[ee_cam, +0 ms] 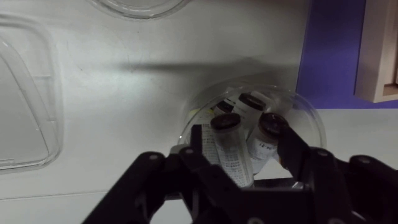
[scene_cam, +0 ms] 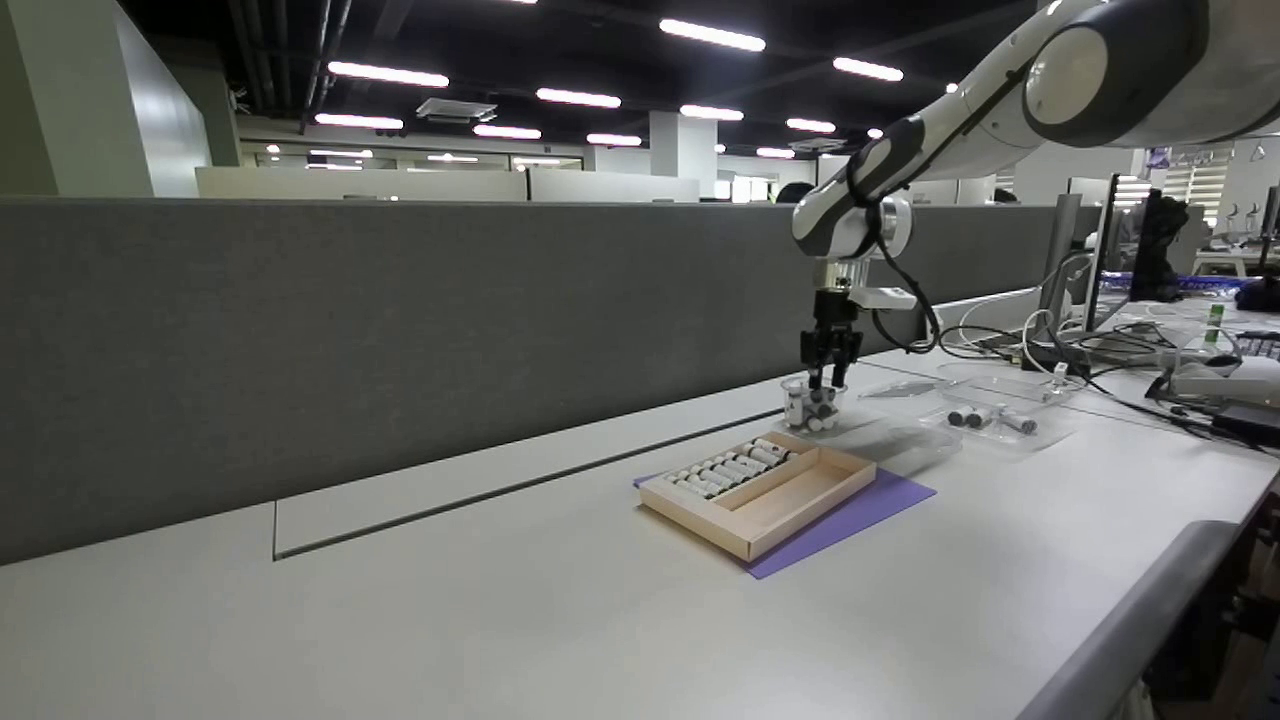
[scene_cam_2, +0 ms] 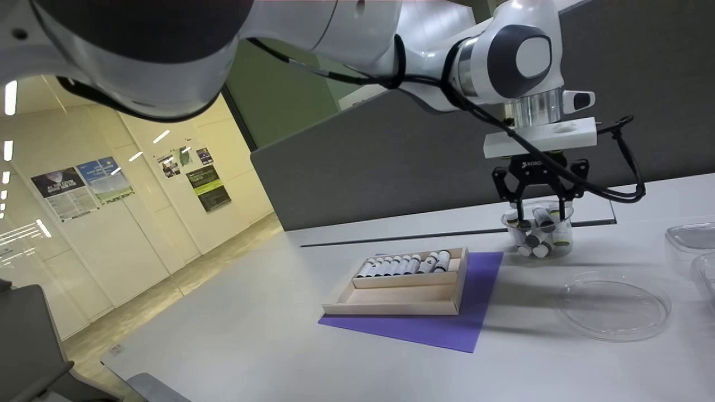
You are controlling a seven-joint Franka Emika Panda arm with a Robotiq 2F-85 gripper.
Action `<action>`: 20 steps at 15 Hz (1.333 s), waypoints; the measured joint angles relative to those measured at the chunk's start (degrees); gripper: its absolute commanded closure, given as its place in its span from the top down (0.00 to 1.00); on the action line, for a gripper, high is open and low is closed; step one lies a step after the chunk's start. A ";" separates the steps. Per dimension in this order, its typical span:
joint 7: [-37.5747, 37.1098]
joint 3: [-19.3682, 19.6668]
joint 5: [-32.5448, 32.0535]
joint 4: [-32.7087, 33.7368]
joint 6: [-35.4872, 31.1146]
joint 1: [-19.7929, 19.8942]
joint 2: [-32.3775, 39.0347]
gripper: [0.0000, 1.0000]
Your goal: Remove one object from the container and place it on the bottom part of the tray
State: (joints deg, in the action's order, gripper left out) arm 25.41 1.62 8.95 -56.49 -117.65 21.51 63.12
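The container is a clear round plastic cup point(scene_cam: 842, 388) that also shows in the other exterior picture point(scene_cam_2: 571, 215) and in the wrist view point(ee_cam: 323, 133). It holds several white-labelled vials with dark caps; one vial point(ee_cam: 231, 149) leans upright between the fingers. My gripper point(scene_cam_2: 540, 213) points down with both fingertips inside the cup, as the wrist view point(ee_cam: 238, 138) also shows. The fingers are apart, with gaps around the vials. The light wooden tray point(scene_cam: 700, 524) shows in both exterior views point(scene_cam_2: 391, 309). Vials lie in a row in its narrow compartment; its wider compartment shows bare wood.
A purple sheet point(scene_cam_2: 483, 290) lies under the tray. A clear round lid point(scene_cam_2: 614, 312) lies near the cup. A clear plastic box point(scene_cam: 1050, 425) with several vials is on the cup's far side from the tray. A grey partition point(scene_cam: 500, 320) stands behind the cup; cables point(scene_cam: 1000, 345) lie farther off.
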 measured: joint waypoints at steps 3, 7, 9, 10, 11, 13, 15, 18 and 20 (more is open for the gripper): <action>0.63 -0.38 0.56 0.01 -0.62 0.00 0.16 1.00; 1.29 -0.53 1.42 0.17 -0.99 0.04 0.80 1.00; 1.75 -0.61 1.92 0.29 -1.02 0.14 0.94 1.00; 1.93 -0.62 2.23 0.30 -1.02 0.21 0.98 1.00; 2.07 -0.65 2.43 0.31 -1.02 0.29 1.00 1.00; 2.37 -0.72 2.72 0.31 -1.02 0.44 1.04 0.74; 2.79 -0.86 3.42 0.36 -1.02 0.57 1.04 0.60; 2.81 -1.11 4.13 0.58 -0.85 0.83 1.05 0.37; 2.81 -1.11 4.50 0.78 -0.83 1.14 1.08 0.20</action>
State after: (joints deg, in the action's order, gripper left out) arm 28.22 0.51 13.44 -55.72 -118.48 22.65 64.20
